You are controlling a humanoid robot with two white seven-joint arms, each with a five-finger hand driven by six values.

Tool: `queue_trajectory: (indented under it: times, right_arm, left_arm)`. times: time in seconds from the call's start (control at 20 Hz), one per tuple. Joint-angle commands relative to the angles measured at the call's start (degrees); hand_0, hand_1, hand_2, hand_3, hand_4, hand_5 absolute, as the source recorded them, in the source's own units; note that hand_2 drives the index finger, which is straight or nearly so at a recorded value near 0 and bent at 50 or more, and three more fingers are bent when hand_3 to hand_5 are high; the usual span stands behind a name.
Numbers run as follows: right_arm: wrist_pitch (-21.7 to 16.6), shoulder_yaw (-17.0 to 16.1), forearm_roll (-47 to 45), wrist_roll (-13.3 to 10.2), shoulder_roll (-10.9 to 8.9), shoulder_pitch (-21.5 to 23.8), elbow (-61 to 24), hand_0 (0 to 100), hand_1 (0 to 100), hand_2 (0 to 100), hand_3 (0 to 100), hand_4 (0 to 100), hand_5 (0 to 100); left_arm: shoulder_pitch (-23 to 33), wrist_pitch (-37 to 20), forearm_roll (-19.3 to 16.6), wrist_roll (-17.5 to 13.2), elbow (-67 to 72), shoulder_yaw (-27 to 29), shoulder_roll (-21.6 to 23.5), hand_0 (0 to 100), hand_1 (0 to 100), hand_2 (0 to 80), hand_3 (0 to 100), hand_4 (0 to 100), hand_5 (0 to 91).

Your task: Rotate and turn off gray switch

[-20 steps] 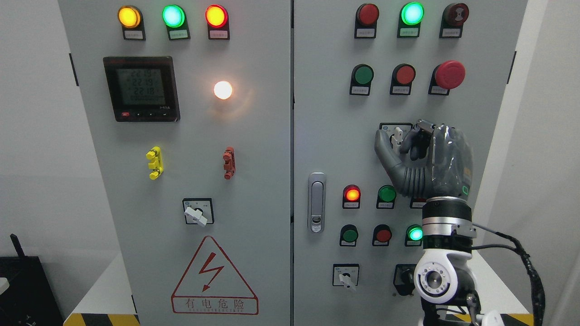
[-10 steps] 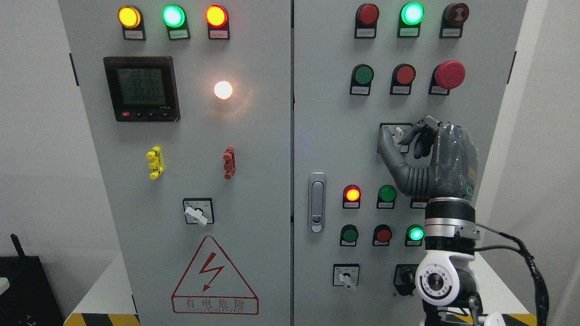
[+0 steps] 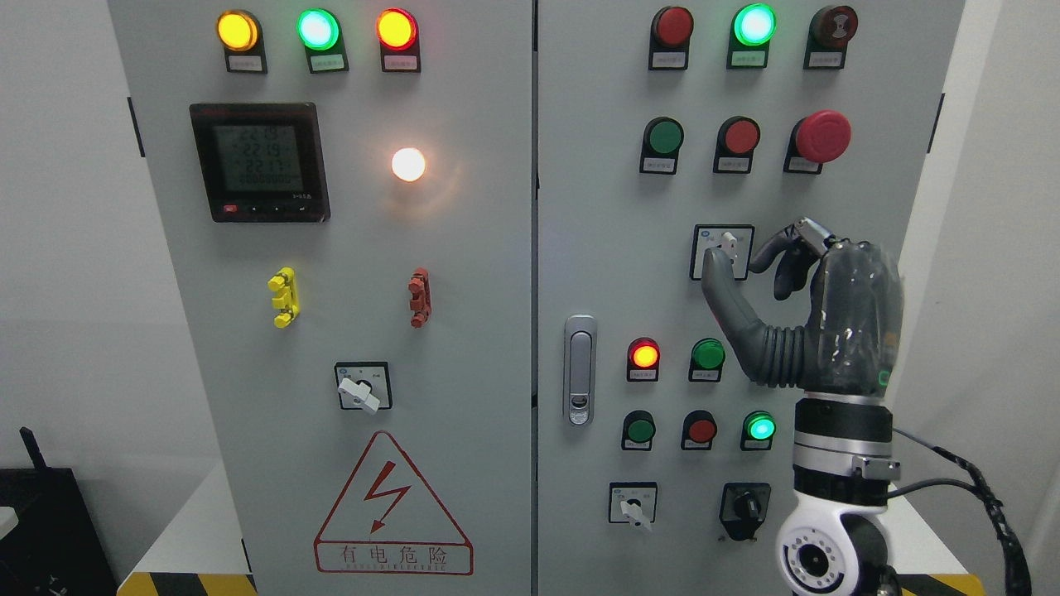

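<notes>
Since only one arm is in the shot, it's all about the right hand [image 3: 795, 290], which comes up from the bottom right and sits against the right-hand door of the grey control cabinet [image 3: 580, 207]. The gray switch [image 3: 728, 245] is the small pale rotary knob on a square black-edged plate in the middle of that door, below the big red mushroom button [image 3: 821, 135] and above the row with the lit red lamp [image 3: 643, 355].

As for the hand: the thumb [image 3: 719, 277] points up with its tip touching or just below the knob's lower left, while the curled fingers [image 3: 787, 252] hang off to the right, clear of the plate. So it's loosely curled with nothing actually pinched; the knob stands free between thumb and fingers, with its lever pointing roughly straight up.

Which step is this? Could be either lining up a grip or backing off after a twist, and the view doesn't settle it. No label is readable, so whether upright means "off" can't be told. The green lamp [image 3: 754, 24] at the top of that door is lit, for what it's worth.

If the switch hasn't been turned yet, the next move would need the fingers brought in over the knob's right side so thumb and fingers pinch the lever, then a wrist roll. It's a tiny lever, so slipping off looks like the main risk.
</notes>
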Motion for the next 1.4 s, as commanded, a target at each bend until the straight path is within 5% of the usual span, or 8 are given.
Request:
queue_trajectory:
  times: [0.0,0.15,0.3,0.35,0.45,0.55,0.75,1.35]
  right_arm:
    - [-6.3,0.0,-0.7,-1.1,-4.51,5.7,-4.5,28,36,56,96,91,91]
    - [-7.0,0.0,-0.9,-0.7,-6.09,8.3,-6.2,29,36,47,81,69,59]
    - [-8.2,0.0,-1.6,0.0,-9.08,11.1,-7.2,30,35,31,37,21,11]
    - [-8.4,-0.1,-1.6,0.3,-9.78,11.7,-7.6,30,35,28,30,14,2]
    - [-8.5,-0.2,-1.6,0.9,-10.75,12.7,-8.3,30,34,17,16,1,0]
    - [-8.4,-0.3,-1.6,1.7,-11.63,13.3,-8.5,30,34,8,6,0,0]
    - [-8.4,-0.1,-1.6,2.3,-13.22,14.3,-9.6,30,32,6,5,0,0]
    - [-8.3,-0.2,-1.4,2.5,-13.48,16.3,-13.5,29,31,6,3,0,0]
  left_arm:
    - [-0.5,0.0,1.1,0.0,-1.5,0.4,0.0,12,39,0.0,0,0,0.0]
    - [-0.5,0.0,1.1,0.0,-1.5,0.4,0.0,12,39,0.0,0,0,0.0]
    - [-0.5,0.0,1.1,0.0,-1.5,0.4,0.0,12,39,0.0,0,0,0.0]
    - [-0.5,0.1,1.1,0.0,-1.5,0.4,0.0,12,39,0.0,0,0,0.0]
    - [-0.5,0.0,1.1,0.0,-1.5,0.4,0.0,12,39,0.0,0,0,0.0]
    - [-0.5,0.0,1.1,0.0,-1.5,0.4,0.0,12,39,0.0,0,0,0.0]
    - [-0.5,0.0,1.1,0.0,-1.5,0.4,0.0,12,39,0.0,0,0,0.0]
    - [-0.5,0.1,1.1,0.0,-1.5,0.5,0.0,12,39,0.0,0,0,0.0]
